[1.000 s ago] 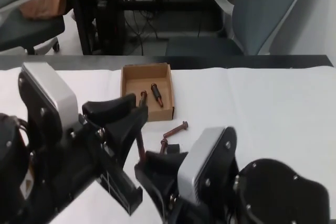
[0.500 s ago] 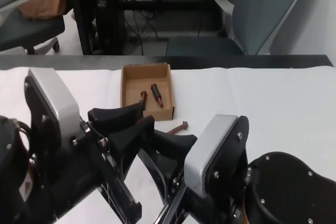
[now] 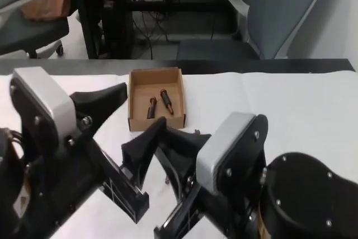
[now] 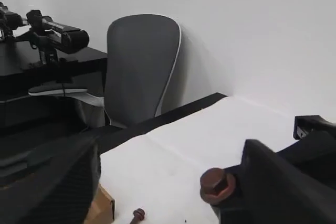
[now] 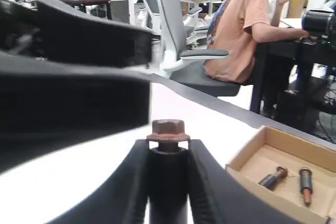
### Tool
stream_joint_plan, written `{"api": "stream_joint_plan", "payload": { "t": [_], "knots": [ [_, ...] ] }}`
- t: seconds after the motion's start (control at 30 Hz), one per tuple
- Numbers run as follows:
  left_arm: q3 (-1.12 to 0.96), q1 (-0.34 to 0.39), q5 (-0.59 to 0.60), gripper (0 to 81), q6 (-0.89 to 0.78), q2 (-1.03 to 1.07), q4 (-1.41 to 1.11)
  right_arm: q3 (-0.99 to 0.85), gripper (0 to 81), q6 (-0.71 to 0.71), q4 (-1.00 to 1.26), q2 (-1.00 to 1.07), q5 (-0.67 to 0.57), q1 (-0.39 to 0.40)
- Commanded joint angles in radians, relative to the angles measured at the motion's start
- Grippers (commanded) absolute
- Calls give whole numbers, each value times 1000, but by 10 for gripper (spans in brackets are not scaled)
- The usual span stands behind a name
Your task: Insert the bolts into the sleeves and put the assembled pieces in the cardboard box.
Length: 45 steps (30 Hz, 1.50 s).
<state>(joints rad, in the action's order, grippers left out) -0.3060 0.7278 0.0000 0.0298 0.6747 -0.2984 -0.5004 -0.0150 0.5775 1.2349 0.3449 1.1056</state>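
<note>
A bolt (image 5: 168, 128) is gripped in the right pincer (image 5: 168, 149). The left pincer (image 4: 169, 161) is spread wide just beside it, and the cardboard box (image 3: 156, 76) is seen beyond both.

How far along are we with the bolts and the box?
Done: two assembled pieces lie in the cardboard box. In hand: the right gripper is shut on what looks like a sleeve, a bolt head showing above it, not yet boxed. Left: boxing that piece, and at least one loose bolt lies on the bench near the box.
</note>
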Motion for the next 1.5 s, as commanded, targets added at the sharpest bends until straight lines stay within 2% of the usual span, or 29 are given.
{"api": "stream_joint_plan", "payload": {
  "t": [0.0,0.2,0.33,0.53,0.73,0.97,1.07,1.17,1.23,1.27,1.33,1.4,1.43,1.47],
  "knots": [
    [0,2,-34,700,1,-47,-20,-15,4,1,2,-15,15,-46],
    [0,2,-89,700,21,-141,25,-15,4,9,-54,-15,-11,-165],
    [0,2,-119,700,-73,-181,230,-65,4,15,-200,6,-110,-277],
    [0,2,-138,700,-137,-141,561,-326,4,29,-487,174,-249,-418],
    [-7,-5,-175,700,-173,24,660,-671,4,62,-747,416,-288,-470],
    [-79,-165,-173,700,-375,276,775,-1057,4,88,-959,700,-286,-492],
    [-107,-239,-180,700,-435,327,837,-1198,4,89,-1020,814,-284,-508],
    [-111,-307,-169,700,-581,339,838,-1300,3,89,-1077,902,-284,-524],
    [-111,-338,-133,700,-681,339,813,-1350,73,89,-1121,948,-299,-529],
    [-111,-351,-116,700,-724,339,794,-1363,146,89,-1133,965,-302,-531],
    [-111,-367,-115,700,-799,344,757,-1377,351,89,-1158,985,-302,-533],
    [-111,-377,-115,700,-834,355,712,-1378,602,75,-1185,991,-305,-533],
    [-111,-383,-118,700,-850,366,687,-1378,696,64,-1201,991,-305,-533],
    [-111,-386,-122,700,-865,381,664,-1378,700,58,-1224,991,-305,-533]
  ]
}}
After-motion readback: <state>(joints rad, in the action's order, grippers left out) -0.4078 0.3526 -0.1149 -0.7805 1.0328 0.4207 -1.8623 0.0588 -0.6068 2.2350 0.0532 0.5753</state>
